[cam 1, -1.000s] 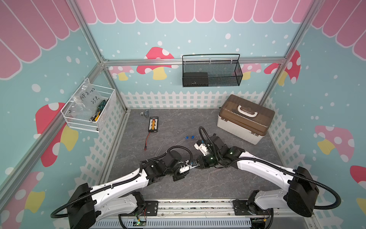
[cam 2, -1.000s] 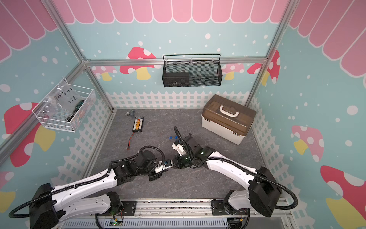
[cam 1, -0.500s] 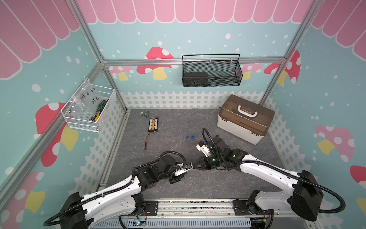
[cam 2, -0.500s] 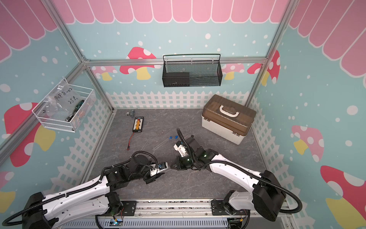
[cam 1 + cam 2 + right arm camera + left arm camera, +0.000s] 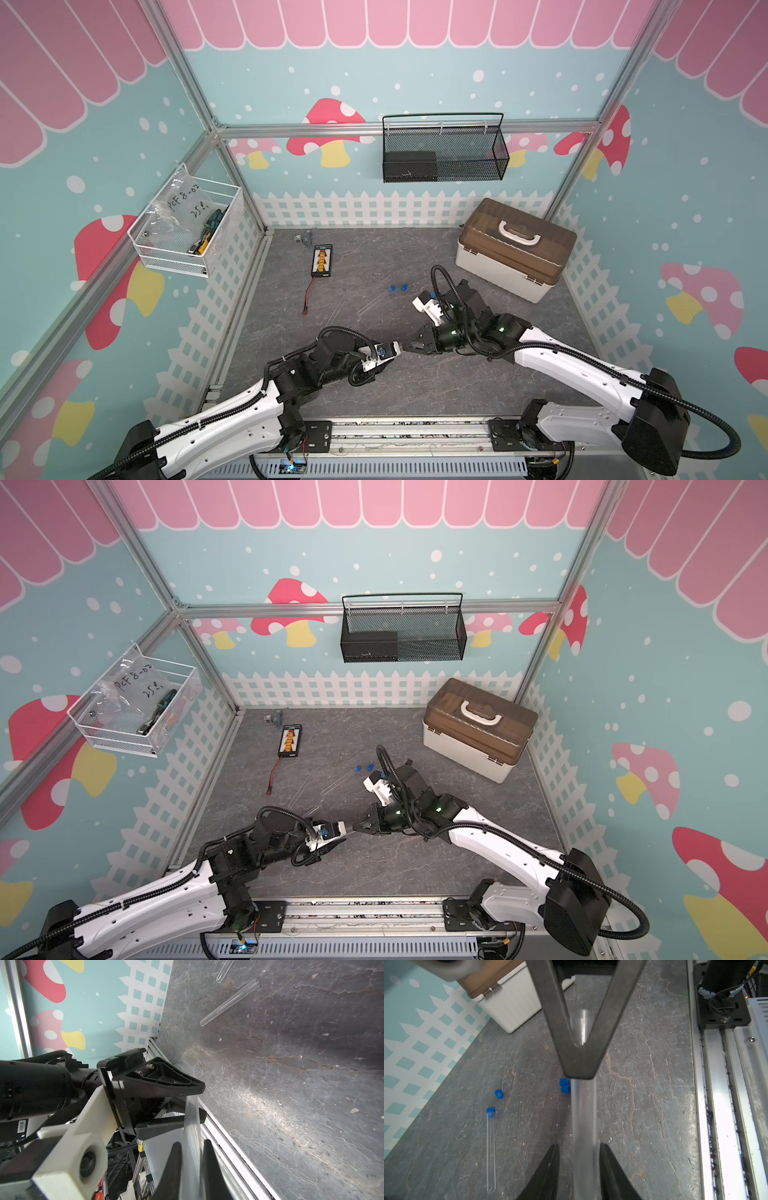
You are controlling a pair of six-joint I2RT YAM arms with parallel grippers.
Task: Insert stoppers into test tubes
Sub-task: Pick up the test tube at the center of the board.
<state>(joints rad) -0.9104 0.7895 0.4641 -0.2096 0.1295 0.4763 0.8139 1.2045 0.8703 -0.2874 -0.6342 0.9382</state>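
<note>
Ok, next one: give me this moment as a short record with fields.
held test tube: clamped in right gripper
left gripper: open, fingers either side of that tube
capped test tube: lying on table, blue stopper in its mouth
loose stoppers: three on table
bare test tube: lying on table, mouth open

Pastel mushroom cell, grey stone-look floor (image 5: 432, 390).
Teal walls (image 5: 415, 75) carry pink scallops, red mushrooms and a white picket-fence border (image 5: 365, 208). A black mesh basket (image 5: 444, 153) hangs on the back wall, a white wire basket (image 5: 166, 257) on the left wall; a brown-lidded case (image 5: 540, 253) stands in the floor's far right corner.
</note>
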